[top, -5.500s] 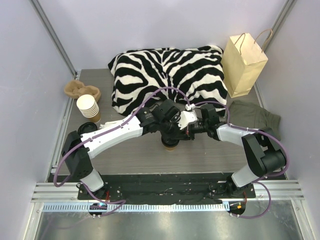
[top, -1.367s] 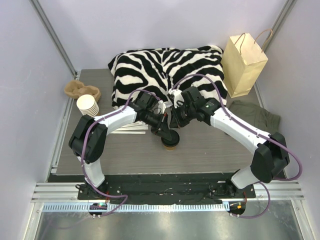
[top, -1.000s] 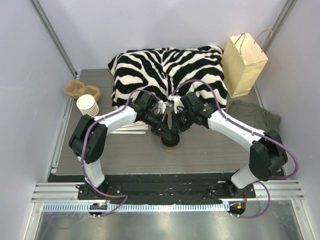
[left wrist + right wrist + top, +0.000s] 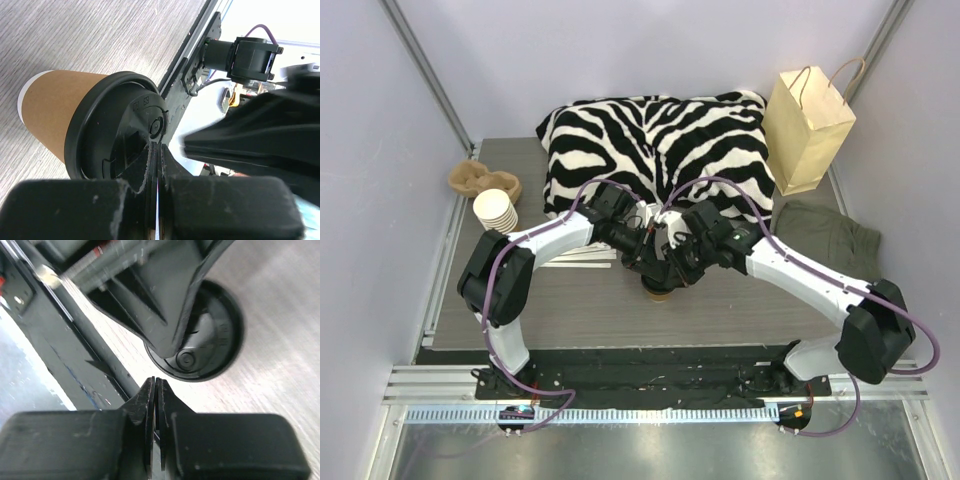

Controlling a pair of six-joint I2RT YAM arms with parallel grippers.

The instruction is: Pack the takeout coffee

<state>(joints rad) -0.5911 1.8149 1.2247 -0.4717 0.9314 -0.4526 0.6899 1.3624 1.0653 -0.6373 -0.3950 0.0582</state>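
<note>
Grey counter (image 4: 570, 300) holds the takeout coffee (image 4: 661, 292) at 6 o'clock from the zebra pillow (image 4: 650, 140). We judge it light, crushable: grasp under its lid (image 4: 115, 135). Left fingers (image 4: 145, 172) and right fingers (image 4: 142, 400) are closed, empty.

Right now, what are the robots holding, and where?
Nothing. The left gripper and right gripper both have jaws shut empty, tips by the lid of the takeout coffee.

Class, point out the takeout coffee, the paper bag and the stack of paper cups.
takeout coffee (image 4: 115, 135): left wrist view, top of its black lid.
paper bag (image 4: 807, 130): top external view, its front face.
stack of paper cups (image 4: 497, 213): top external view, uppermost cup.
</note>
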